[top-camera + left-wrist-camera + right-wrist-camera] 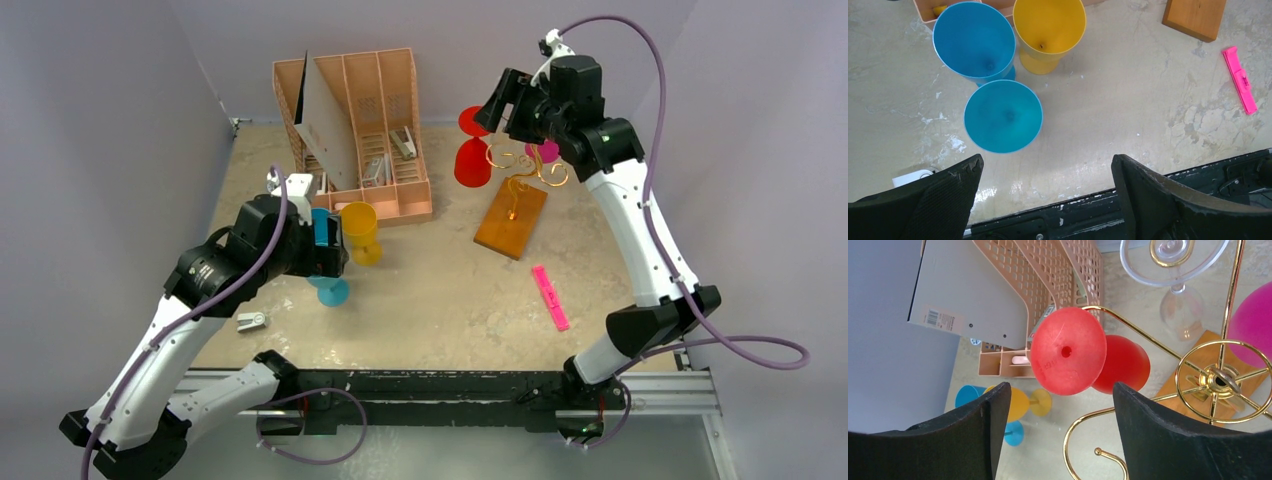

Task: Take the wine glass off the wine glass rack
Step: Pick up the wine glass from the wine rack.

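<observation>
Shows soft, even light from above, with faint shadows on the bench (440,290). Catches a pale sheen on it in the left wrist view. Blurs the dark near fingers (1158,440) in the right wrist view; reads sharp elsewhere.

The wine glass (1068,351) is red, the rack (1220,381) gold.

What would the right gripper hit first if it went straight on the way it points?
Probably the foot of the red glass, hanging upside down on the rack: it sits dead ahead of the open right gripper in the wrist view. How far is unclear.
</observation>
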